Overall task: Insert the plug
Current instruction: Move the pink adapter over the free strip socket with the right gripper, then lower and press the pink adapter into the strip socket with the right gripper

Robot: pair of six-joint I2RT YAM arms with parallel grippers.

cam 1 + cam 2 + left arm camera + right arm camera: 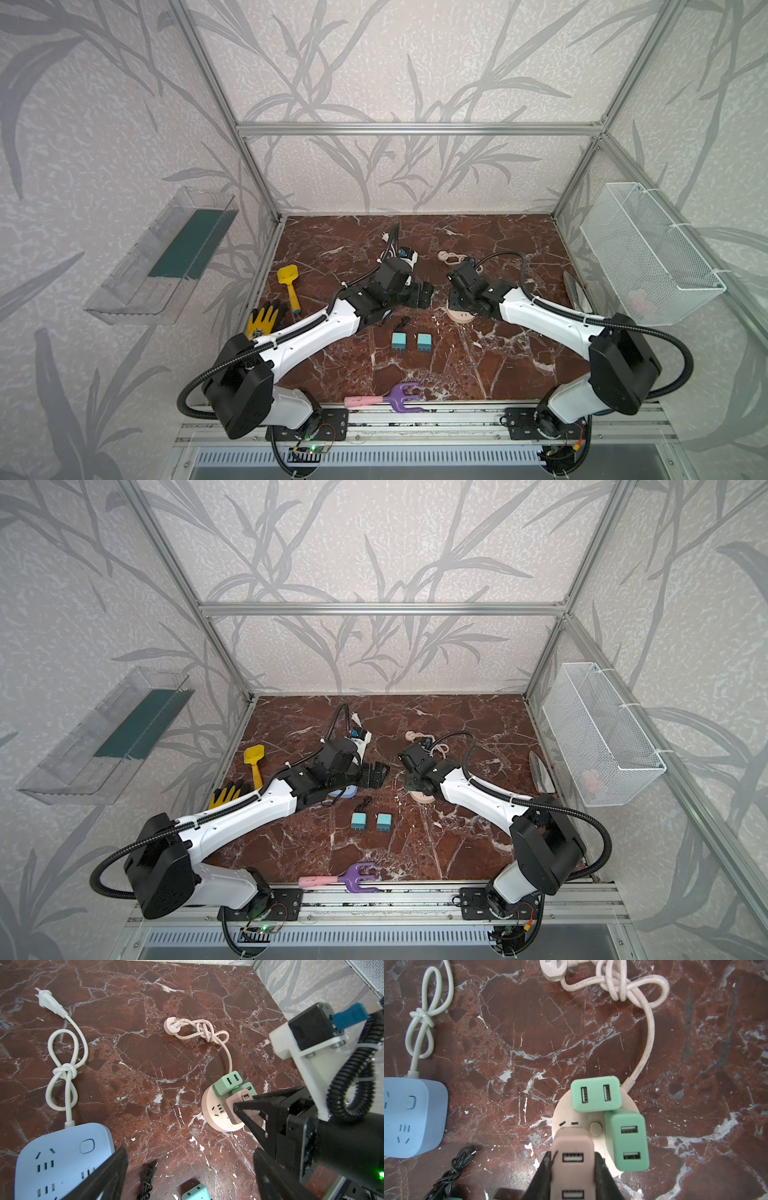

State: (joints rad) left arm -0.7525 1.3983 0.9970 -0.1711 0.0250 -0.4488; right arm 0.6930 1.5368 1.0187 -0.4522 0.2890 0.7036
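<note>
A pink plug (572, 1157) with two USB ports stands upright on the near side of a round pink socket (564, 1113), and my right gripper (573, 1167) is shut on its sides. Its prongs are hidden, so I cannot tell how deep it sits. Two green plugs (596, 1094) (627, 1139) stand in the same socket. In the left wrist view the pink plug (239, 1101) shows at the socket's (212, 1109) edge. My left gripper (190, 1152) hangs open above the table left of the socket, holding nothing. Two teal plugs (399, 341) (424, 343) lie flat nearer the front.
A blue power strip (62, 1157) with a knotted white cord (62, 1043) lies under the left arm. A black cable (147, 1180) lies beside it. A yellow shovel (288, 286) and glove (264, 322) sit at the left, a purple rake (395, 398) at the front edge, a wire basket (648, 253) on the right wall.
</note>
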